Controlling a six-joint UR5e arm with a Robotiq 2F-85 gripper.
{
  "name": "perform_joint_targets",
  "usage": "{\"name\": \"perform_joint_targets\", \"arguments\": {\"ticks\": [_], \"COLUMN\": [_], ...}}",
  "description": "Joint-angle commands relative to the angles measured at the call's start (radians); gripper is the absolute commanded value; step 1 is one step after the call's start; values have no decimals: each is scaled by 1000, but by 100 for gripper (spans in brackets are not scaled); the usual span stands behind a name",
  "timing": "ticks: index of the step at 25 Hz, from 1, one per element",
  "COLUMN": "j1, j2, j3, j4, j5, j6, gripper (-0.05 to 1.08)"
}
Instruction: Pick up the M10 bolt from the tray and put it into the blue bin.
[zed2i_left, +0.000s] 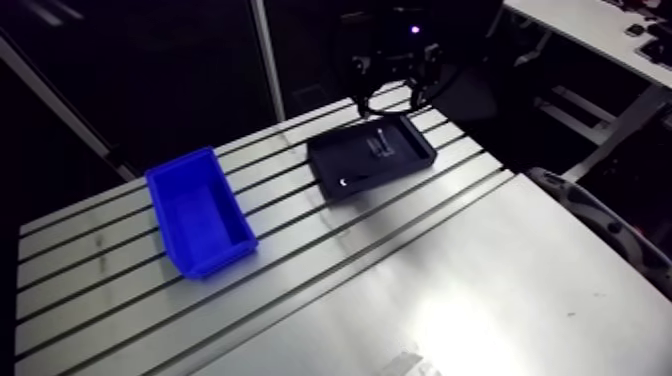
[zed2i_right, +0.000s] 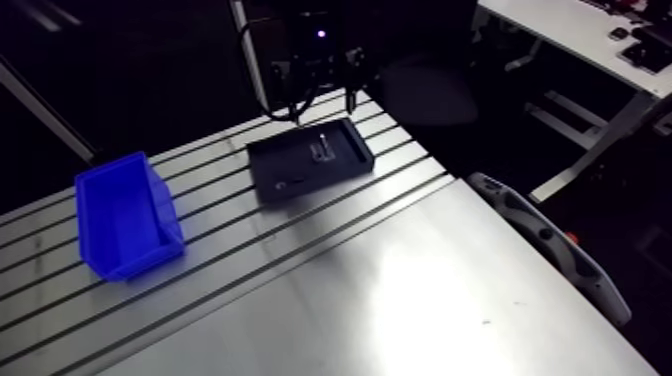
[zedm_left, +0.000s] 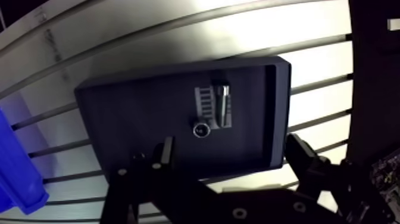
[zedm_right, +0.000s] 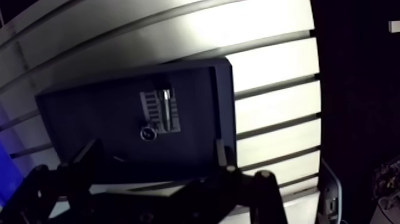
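**Operator:** State, left to right?

**Technician:** Blue bin (zed2i_left: 222, 258): at the left of the slotted table (zed2i_left: 450, 270), open side up, well apart from the tray. Black tray (zedm_left: 137, 119): right of the bin, flat on the table. In the tray: ribbed patch (zedm_left: 203, 104), then M10 bolt (zedm_left: 223, 104) lying on its side on top of the patch, with a small bright ring (zedm_left: 201, 128) near the bolt's end. Gripper (zedm_left: 231, 143): hovering over the tray, fingers (zedm_left: 165, 156) spread wide with nothing between them; bolt ahead of the fingers, not yet bracketed.

**Operator:** Likely faults from here?

**Technician:** Wrong pick: closing on the ring instead of the bolt, given how near the two lie. Tip snagging on the ribbed patch. Round shank rolling or slipping out of a skewed closure. Finger striking the raised tray wall on descent and shoving the tray. Drop on the long carry to the bin if gripped near one end.

**Operator:** Anything unreadable?

**Technician:** Bin cut off in the wrist view, one corner only. Ring: nut, washer or upright part, cannot tell. Bolt head and thread not made out. Fingertips dark against the tray floor.
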Motion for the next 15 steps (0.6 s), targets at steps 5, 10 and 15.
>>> {"name": "perform_joint_targets", "arguments": {"ticks": [5, 10, 15], "j1": [5, 6, 5], "j2": [33, 47, 62], "j3": [9, 8, 5], "j4": [-26, -38, -48], "j5": [1, 1, 1], "j6": [-1, -9, -9], "gripper": [22, 31, 35]}}
